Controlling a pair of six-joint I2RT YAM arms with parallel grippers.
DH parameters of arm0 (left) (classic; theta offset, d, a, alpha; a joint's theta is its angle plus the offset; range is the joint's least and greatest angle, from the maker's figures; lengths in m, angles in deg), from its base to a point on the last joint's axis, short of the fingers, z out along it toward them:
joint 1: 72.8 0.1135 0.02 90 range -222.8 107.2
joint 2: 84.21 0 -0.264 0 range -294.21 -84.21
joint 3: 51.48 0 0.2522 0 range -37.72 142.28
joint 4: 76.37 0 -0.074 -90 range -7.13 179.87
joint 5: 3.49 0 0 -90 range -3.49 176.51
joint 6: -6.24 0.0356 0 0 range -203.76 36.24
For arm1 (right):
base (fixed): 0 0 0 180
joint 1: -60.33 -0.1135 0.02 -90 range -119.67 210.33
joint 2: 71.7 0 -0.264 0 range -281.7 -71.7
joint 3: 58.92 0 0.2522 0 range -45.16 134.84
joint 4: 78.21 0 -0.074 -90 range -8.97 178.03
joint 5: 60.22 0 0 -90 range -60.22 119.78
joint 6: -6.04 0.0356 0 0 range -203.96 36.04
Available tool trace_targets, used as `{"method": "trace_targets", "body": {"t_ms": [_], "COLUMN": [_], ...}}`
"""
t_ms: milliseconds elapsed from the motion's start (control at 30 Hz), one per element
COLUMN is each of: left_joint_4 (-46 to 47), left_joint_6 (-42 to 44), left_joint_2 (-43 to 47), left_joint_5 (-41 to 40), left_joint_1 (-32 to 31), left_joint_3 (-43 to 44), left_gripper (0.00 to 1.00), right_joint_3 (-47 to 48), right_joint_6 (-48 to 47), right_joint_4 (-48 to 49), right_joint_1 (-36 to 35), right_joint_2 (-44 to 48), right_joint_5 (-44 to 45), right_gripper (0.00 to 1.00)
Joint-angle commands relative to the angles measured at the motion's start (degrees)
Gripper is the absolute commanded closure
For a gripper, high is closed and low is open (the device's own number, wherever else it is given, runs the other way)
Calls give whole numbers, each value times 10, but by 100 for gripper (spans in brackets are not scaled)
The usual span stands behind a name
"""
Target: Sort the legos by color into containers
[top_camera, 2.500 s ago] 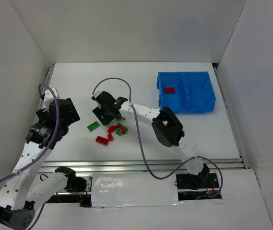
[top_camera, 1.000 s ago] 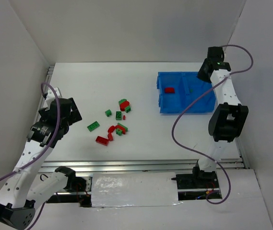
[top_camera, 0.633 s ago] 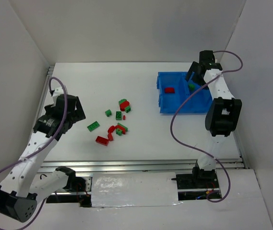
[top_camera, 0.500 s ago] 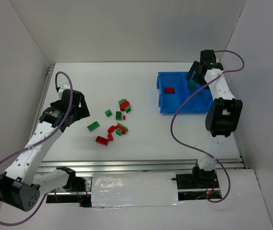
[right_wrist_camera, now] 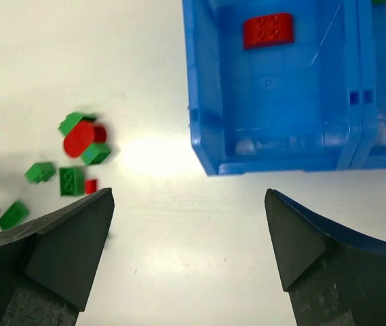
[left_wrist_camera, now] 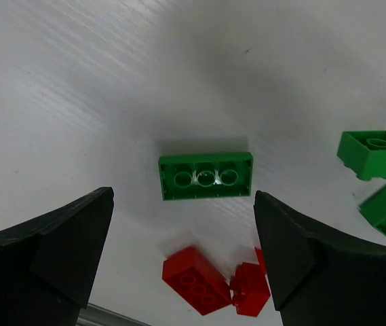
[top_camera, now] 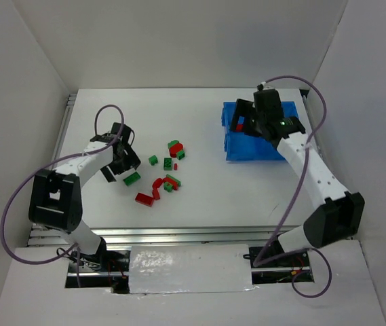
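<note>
Loose red and green legos (top_camera: 165, 178) lie in a small scatter left of centre on the table. My left gripper (top_camera: 125, 168) is open and low over the pile's left edge; in the left wrist view (left_wrist_camera: 182, 261) a green brick (left_wrist_camera: 206, 176) lies upside down just ahead of the jaws and a red brick (left_wrist_camera: 196, 280) lies between them. My right gripper (top_camera: 245, 122) is open and empty, high over the left side of the blue bin (top_camera: 264, 148). In the right wrist view (right_wrist_camera: 189, 251) the bin's left compartment (right_wrist_camera: 206, 102) holds one red brick (right_wrist_camera: 268, 30).
More green bricks (left_wrist_camera: 372, 153) lie to the right in the left wrist view. White walls stand on three sides of the table. The right arm hides most of the bin's right compartment in the top view.
My left arm has swung in from the left edge to the pile. My right arm has moved from the bin's far right corner to over its left side, and the green brick it held is gone.
</note>
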Motion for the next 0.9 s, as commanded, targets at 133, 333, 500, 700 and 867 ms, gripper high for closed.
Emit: {"method": "trace_targets", "body": {"t_ms": [133, 333, 500, 700, 867], "left_joint_4": [56, 109, 110, 124, 119], "left_joint_6": [-21, -9, 1, 6, 20], "left_joint_2": [-41, -10, -35, 12, -4], "left_joint_5": [42, 54, 60, 71, 60], "left_joint_1": [11, 11, 11, 5, 5], "left_joint_3": [-39, -78, -67, -76, -61], "left_gripper": [1, 1, 1, 0, 1], "right_joint_3": [-108, -115, -116, -112, -110], "right_joint_6": [4, -9, -12, -12, -12], "right_joint_4": [76, 79, 83, 82, 81], "right_joint_1": [1, -7, -17, -24, -32], "right_joint_2": [100, 79, 76, 67, 62], "right_joint_5": [-53, -67, -81, -80, -81], "right_gripper": [0, 0, 1, 0, 1]}}
